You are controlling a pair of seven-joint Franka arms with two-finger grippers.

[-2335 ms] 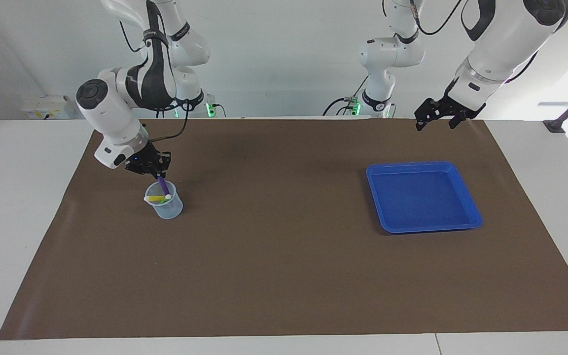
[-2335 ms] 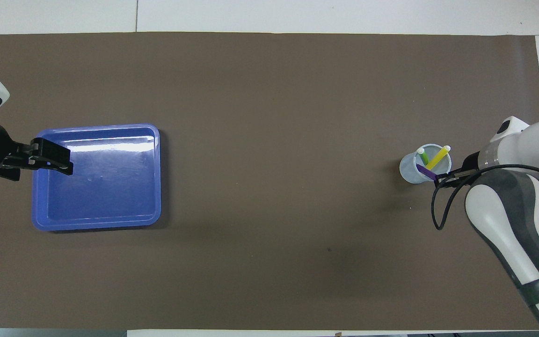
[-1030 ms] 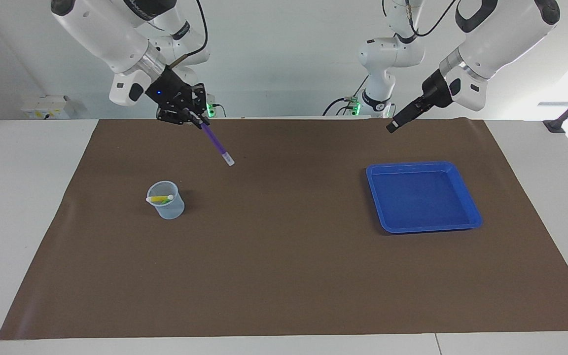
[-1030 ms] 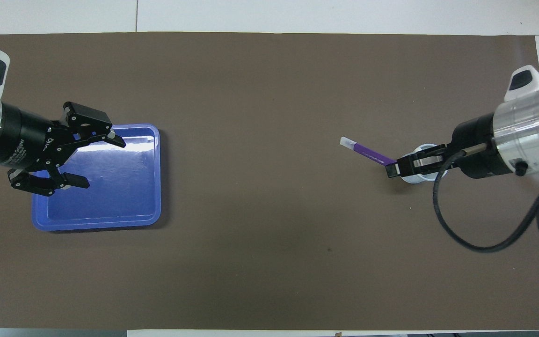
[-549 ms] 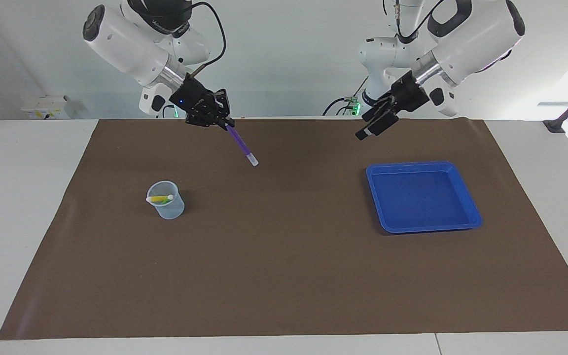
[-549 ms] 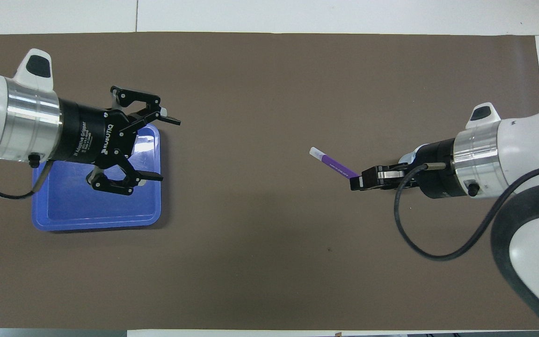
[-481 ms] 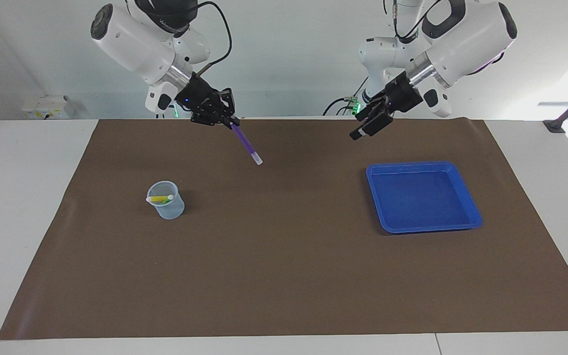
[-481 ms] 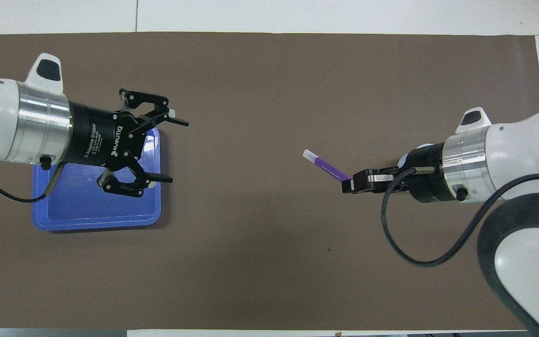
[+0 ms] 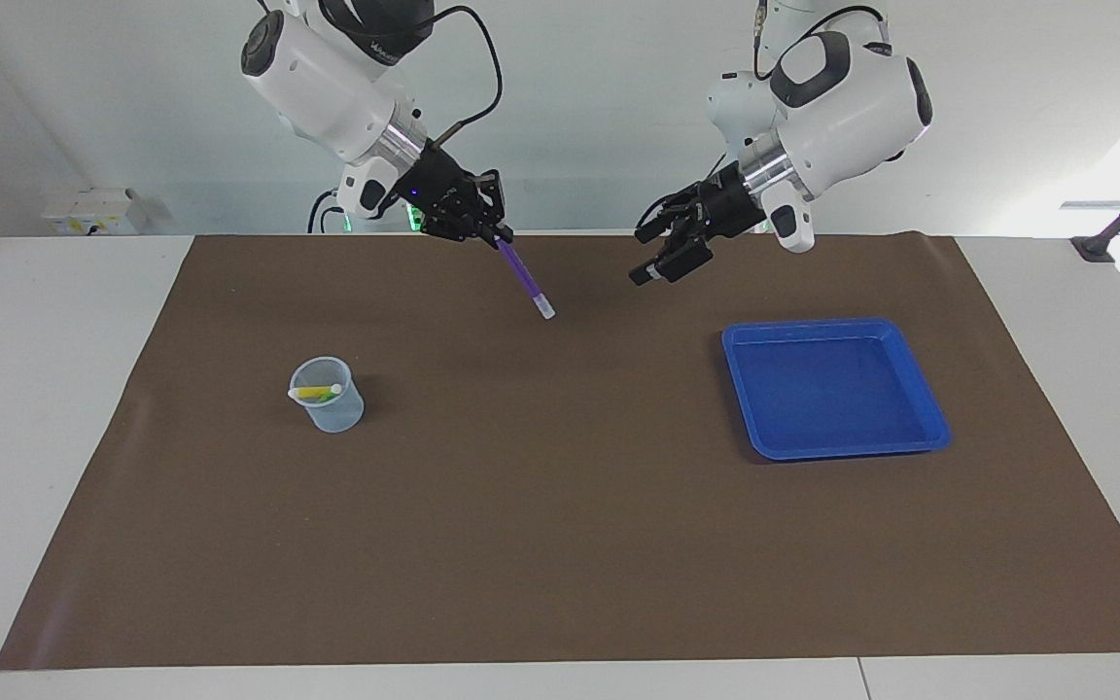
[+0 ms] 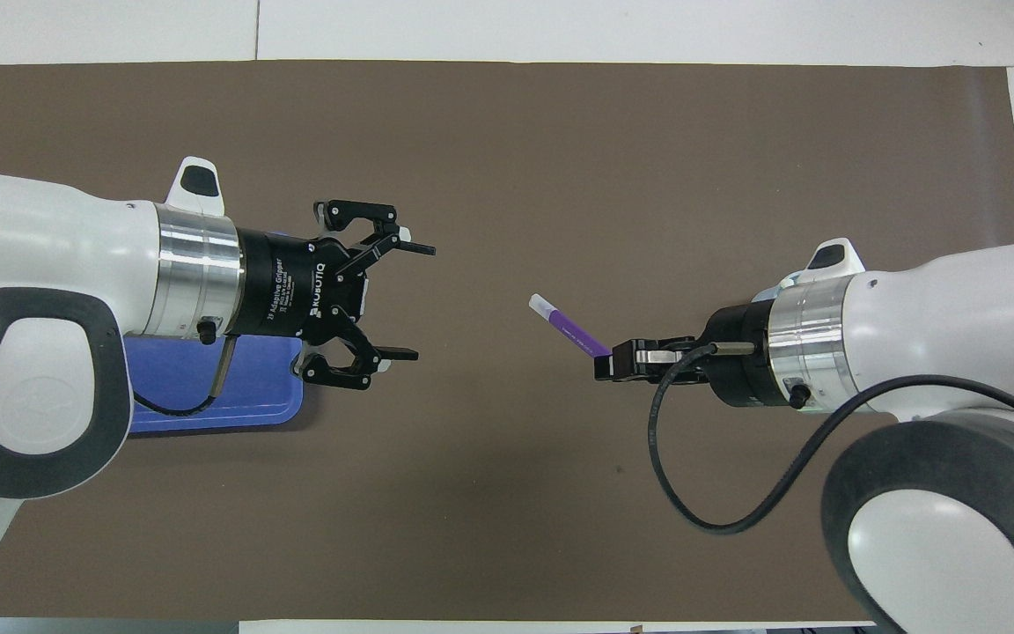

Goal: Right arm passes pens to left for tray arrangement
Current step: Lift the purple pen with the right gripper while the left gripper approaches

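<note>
Right hand (image 9: 494,233) clamps the slim purple marker pen (image 9: 524,279) in the air above the brown worktop mat (image 9: 560,506); left hand (image 9: 658,259) gapes empty, hiding most of the shallow blue plastic tray (image 10: 208,401) overhead.

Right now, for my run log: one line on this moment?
right gripper: holds purple pen | left gripper: open, apart from pen | tray: bare

Light was bright and even, with daylight glaring at the facing view's edge toward the left arm's end. Soft shadows lay under the cup (image 9: 328,394) and tray (image 9: 929,442) (faint ones). Both views were sharp, without visible blur.
</note>
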